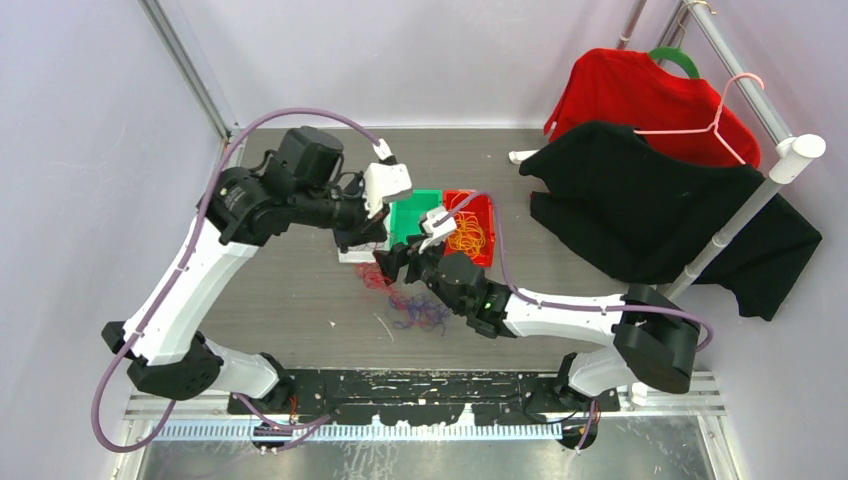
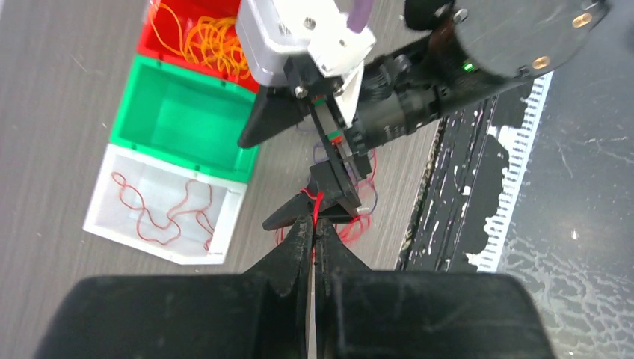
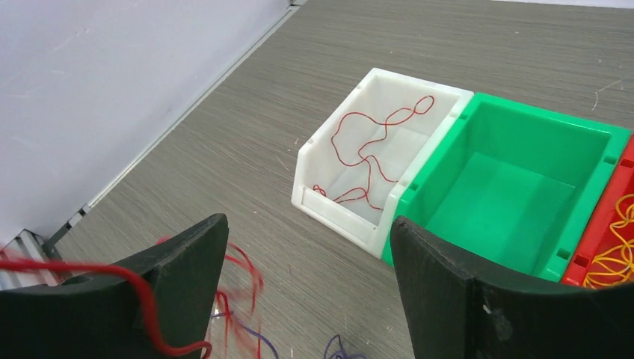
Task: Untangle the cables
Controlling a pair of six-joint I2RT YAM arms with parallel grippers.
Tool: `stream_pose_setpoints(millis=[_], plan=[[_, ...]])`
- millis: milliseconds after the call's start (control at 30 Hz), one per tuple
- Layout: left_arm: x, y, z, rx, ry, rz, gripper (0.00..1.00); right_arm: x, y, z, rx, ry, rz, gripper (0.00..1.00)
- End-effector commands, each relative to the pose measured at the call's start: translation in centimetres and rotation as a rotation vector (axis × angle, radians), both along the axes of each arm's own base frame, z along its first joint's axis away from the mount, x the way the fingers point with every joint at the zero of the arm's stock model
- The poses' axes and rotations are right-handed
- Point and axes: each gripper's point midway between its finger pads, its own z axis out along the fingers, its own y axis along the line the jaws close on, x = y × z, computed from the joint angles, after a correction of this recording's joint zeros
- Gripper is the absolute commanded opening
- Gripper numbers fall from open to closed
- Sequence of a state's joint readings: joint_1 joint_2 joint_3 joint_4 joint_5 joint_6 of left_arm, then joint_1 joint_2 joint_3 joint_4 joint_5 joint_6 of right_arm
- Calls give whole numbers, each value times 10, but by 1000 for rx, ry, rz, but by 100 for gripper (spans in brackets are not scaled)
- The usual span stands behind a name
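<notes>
Your left gripper (image 2: pixel 312 226) pinches one red cable (image 2: pixel 317 203) tight. Your right gripper (image 3: pixel 306 228) gapes wide, gripping nothing. Farther off sit three bins: white bin (image 3: pixel 329 213), green bin (image 3: pixel 538 114), red bin (image 3: pixel 591 262).

**Materials / finish rundown**

Tabletop (image 3: pixel 314 67): grey wood-grain look, matt, finely ridged. White bin (image 3: pixel 351 217), green bin (image 3: pixel 523 134), red bin (image 2: pixel 161 45): moulded plastic, smooth, slight sheen. Red cable (image 2: pixel 318 202): thin, wiry, smooth. Black, matt, slightly grainy plastic on right gripper (image 3: pixel 306 224) fingers (image 3: pixel 448 277). Near-edge metal sheet (image 1: pixel 400 460): bare, shiny, scuffed. Red shirt (image 1: pixel 640 95), black shirt (image 1: pixel 640 210): soft matt cloth.
</notes>
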State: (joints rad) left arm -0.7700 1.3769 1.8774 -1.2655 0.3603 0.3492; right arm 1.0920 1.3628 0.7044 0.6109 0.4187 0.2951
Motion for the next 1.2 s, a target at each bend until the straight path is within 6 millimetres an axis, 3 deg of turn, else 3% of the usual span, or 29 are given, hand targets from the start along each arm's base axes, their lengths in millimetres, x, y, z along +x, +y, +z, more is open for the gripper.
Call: stream_pose_setpoints(millis=[0, 300, 500, 767, 833, 967, 1167], plan=[[-11, -7, 39, -103, -44, -71, 0, 4, -1, 10, 79, -15, -41, 84], [9, -8, 102, -231, -267, -19, 0, -6, -33, -63, 10, 91, -100, 80], [22, -4, 147, -316, -426, 31, 0, -16, -50, -96, -14, 151, -118, 76], [42, 13, 218, -440, -706, 150, 0, -34, -65, -126, -46, 199, -115, 74], [46, 18, 237, -473, -780, 179, 0, -38, -66, -130, -57, 202, -114, 74], [55, 26, 258, -486, -881, 235, 0, -41, -71, -135, -72, 198, -127, 75], [79, 52, 307, -488, -1144, 406, 0, -42, -75, -139, -92, 186, -142, 76]])
